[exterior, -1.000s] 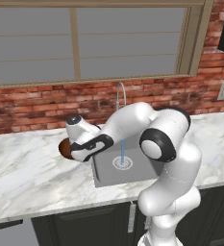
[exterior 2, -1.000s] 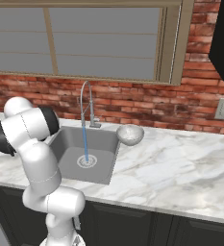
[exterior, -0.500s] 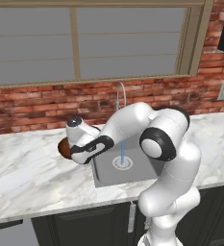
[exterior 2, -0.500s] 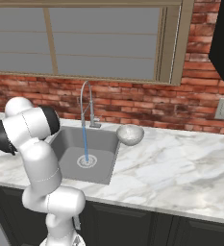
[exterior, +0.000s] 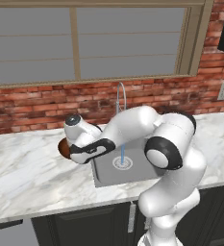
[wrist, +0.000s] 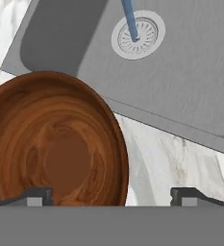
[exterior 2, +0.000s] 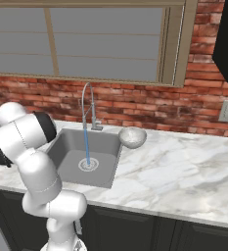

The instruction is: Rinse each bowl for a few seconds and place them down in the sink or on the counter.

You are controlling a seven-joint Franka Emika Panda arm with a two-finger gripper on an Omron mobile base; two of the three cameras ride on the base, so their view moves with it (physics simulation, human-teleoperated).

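You see brown wood bowl upright on counter left of sink | grey bowl on right rim | water running

Reddish-brown wood-grain bowl; grey sink; veined white counter.

Bright, even rendered light; sharp, soft shadows.

Brown bowl mostly hidden behind the hand in left base view; cut off at left and bottom edges in hand view. Finger tips barely visible above the bottom band; contact with bowl rim indeterminate. Faucet base hidden behind the arm.
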